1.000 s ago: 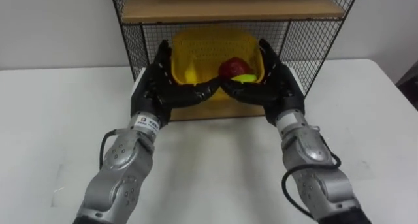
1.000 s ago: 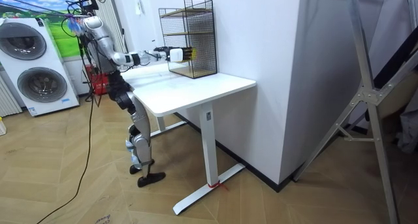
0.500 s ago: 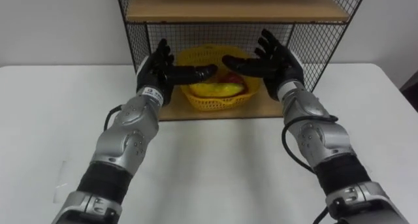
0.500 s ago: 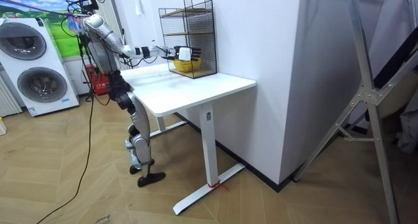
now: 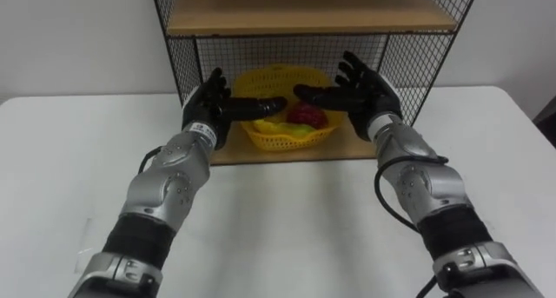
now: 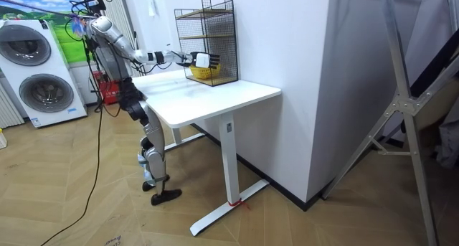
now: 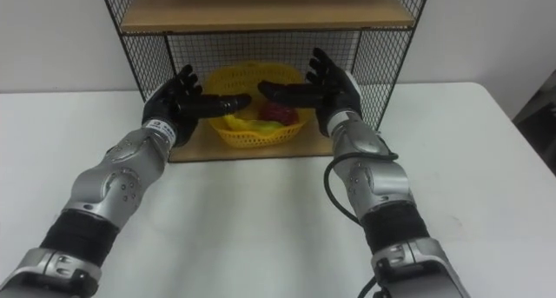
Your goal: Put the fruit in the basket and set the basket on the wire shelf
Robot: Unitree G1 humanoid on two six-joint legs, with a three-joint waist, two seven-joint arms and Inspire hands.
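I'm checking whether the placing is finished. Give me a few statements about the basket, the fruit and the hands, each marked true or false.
1. The yellow basket stands on the lower wooden board of the wire shelf. True.
2. The left hand is curled round the basket's rim. False: it is open with straight fingers, in front of the basket, and grips nothing.
3. A red fruit lies in the basket. True.
4. The right hand holds a piece of fruit. False: it is open and holds nothing, and the fruit lies in the basket.
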